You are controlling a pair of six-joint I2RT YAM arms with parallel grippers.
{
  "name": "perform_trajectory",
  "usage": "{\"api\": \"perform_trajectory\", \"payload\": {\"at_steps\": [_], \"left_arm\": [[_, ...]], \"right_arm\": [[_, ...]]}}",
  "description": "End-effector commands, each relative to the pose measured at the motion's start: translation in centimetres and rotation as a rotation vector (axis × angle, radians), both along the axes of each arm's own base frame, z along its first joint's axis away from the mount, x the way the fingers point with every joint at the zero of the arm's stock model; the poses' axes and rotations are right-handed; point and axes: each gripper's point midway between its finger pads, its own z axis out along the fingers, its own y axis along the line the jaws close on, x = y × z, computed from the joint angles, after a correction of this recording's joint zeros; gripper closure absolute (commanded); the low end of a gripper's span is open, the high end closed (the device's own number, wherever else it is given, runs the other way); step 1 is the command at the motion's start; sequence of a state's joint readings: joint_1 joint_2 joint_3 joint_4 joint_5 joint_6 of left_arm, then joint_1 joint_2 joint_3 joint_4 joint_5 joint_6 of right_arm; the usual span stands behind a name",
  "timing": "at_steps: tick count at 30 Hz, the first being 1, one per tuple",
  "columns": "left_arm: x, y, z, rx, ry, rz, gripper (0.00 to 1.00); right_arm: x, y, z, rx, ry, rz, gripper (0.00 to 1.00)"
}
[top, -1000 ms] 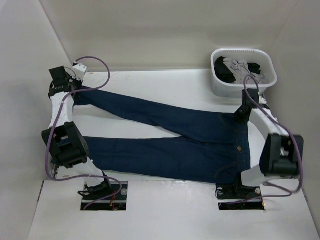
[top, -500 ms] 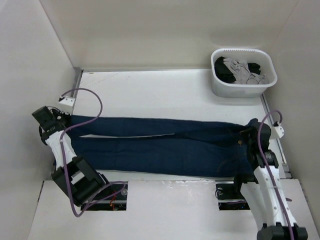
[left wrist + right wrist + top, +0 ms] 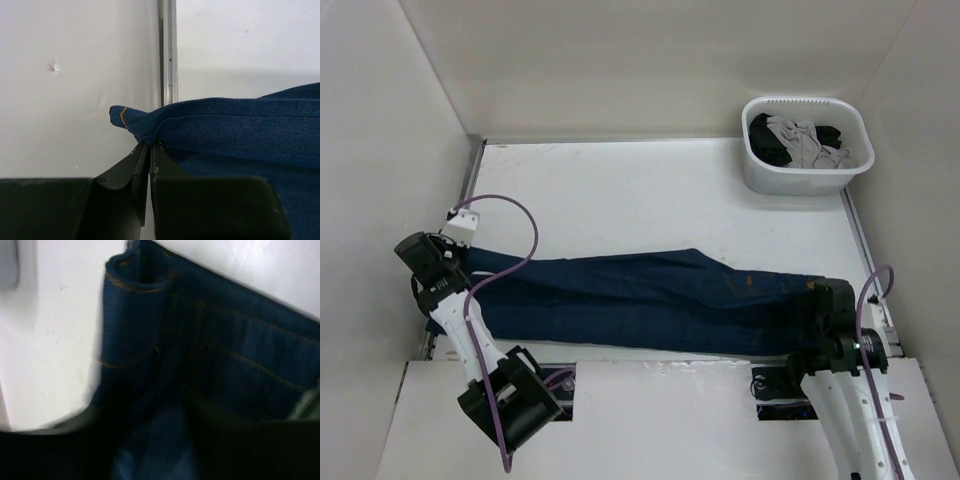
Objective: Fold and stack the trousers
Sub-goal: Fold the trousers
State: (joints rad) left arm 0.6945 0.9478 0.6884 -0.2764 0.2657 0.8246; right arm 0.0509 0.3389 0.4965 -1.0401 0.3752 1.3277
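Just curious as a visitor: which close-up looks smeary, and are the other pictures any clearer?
Right wrist view: the trousers are blurred, the bottom lost in dark shadow. Left wrist view: sharp, hem stitching crisp above the left pincer. Top view: evenly lit and clear, no glare.

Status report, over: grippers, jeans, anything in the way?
Left gripper shut on jeans hem. Right gripper at waistband, grip unclear. Legs stretched out, nearly overlapped. Basket far off, clear of path.

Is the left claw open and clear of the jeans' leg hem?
No, in the left wrist view the left claw is pinched shut on the leg hem of the dark blue jeans.
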Motion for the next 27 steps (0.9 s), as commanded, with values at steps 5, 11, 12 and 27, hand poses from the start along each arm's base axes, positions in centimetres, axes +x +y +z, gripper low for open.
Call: {"api": "perform_trajectory", "payload": {"at_steps": [5, 11, 12, 27], "left_arm": [[-1.4, -0.1, -1.1, 0.037, 0.021, 0.016, 1.0], [-1.7, -0.3, -1.7, 0.04, 0.033, 0.009, 1.0], [-1.6, -0.3, -1.6, 0.043, 0.029, 0.009, 1.0], [0.2, 0.0, -0.8, 0.127, 0.014, -0.049, 0.99]], "right_arm": [[-4.2, 2.1, 0.9, 0.218, 0.026, -0.106, 0.0], [-0.4, 4.6, 3.2, 0.255, -0.009, 0.003, 0.0], [-0.8, 4.9, 3.2, 0.273, 0.016, -0.003, 0.0], [-0.3, 5.0, -6.1, 0.252, 0.23, -0.075, 0.0]]}}
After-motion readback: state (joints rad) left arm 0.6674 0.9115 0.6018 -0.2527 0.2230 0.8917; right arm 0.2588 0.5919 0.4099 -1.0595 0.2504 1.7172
